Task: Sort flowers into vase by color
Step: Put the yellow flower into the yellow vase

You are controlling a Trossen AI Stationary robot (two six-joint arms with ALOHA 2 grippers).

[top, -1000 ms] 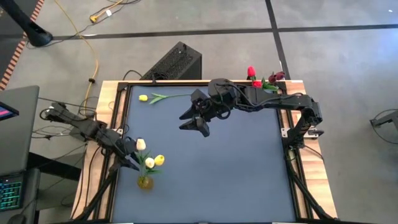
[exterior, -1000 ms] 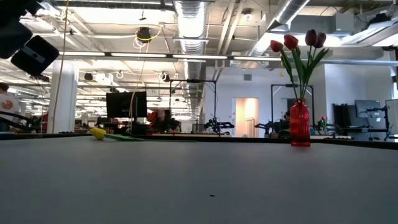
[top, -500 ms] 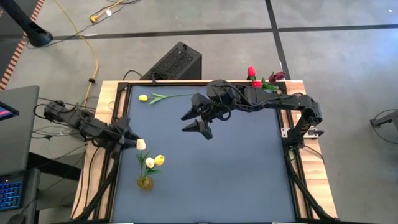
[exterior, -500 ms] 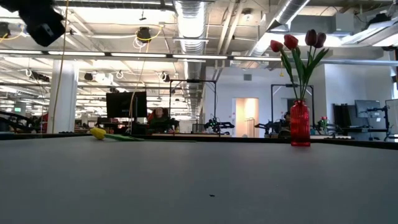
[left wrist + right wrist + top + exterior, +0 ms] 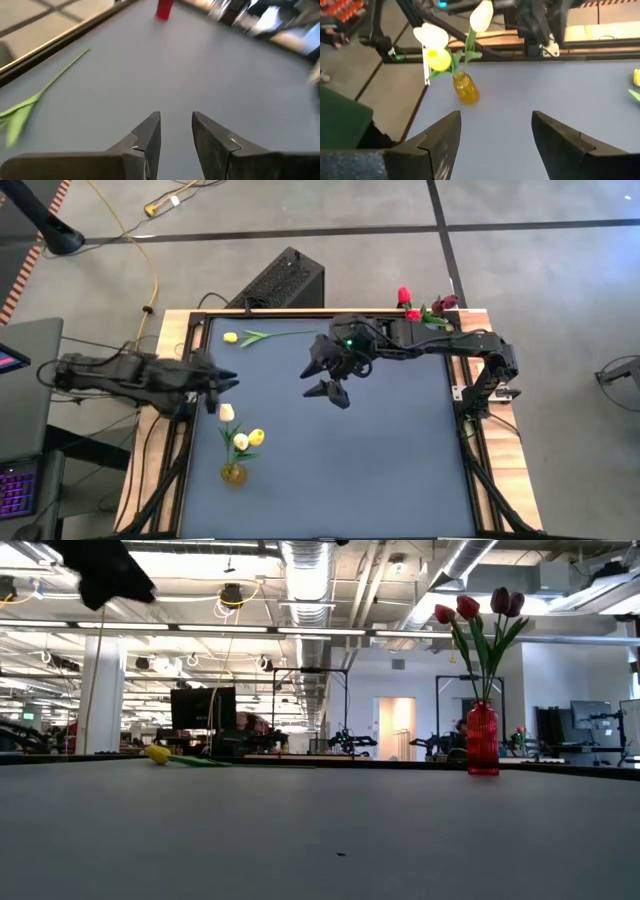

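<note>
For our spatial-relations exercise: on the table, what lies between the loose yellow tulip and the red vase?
Low view: only bare tabletop separates the yellow tulip from the red vase.

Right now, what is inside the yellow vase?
The yellow vase holds three tulips: two white and one yellow, with green stems. How the stems sit inside the glass cannot be seen.

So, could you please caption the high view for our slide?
One yellow tulip remains on the table; both vases hold flowers.
</note>
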